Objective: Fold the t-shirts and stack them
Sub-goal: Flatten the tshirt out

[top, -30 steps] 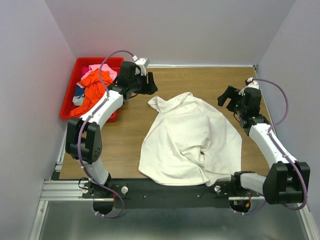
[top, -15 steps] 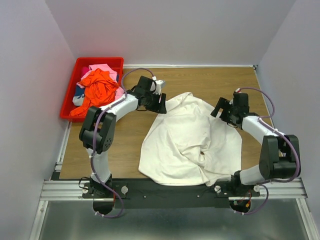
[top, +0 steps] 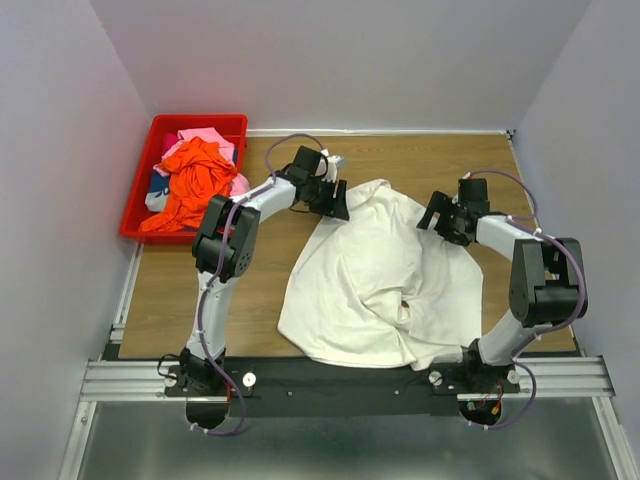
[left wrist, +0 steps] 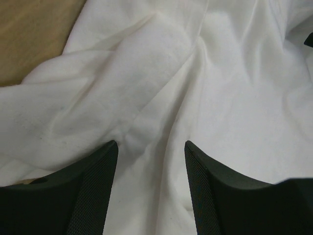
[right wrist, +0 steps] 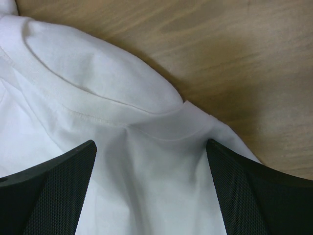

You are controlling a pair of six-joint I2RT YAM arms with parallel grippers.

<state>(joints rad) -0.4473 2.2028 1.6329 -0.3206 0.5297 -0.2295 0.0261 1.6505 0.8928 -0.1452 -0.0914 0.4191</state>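
A large white t-shirt [top: 375,275] lies crumpled on the wooden table [top: 260,270]. My left gripper [top: 338,205] is open at the shirt's upper left edge, its black fingers [left wrist: 93,186] straddling a fold of the white t-shirt [left wrist: 146,98] without closing on it. My right gripper [top: 438,218] is open over the shirt's upper right edge, and a hemmed edge of the white t-shirt [right wrist: 122,112] lies between its fingers [right wrist: 63,186]. Orange-red [top: 195,175] and pink [top: 205,137] t-shirts are heaped in a bin at the far left.
The red plastic bin [top: 140,195] sits at the table's back left corner, against the left wall. Bare wood [right wrist: 234,54] shows just beyond the shirt's edge in the right wrist view. Walls close off the table on three sides.
The left arm swung inward, and both arms lowered onto the white shirt's upper corners. Their jaws stayed open. The shirt has moved slightly toward the back.
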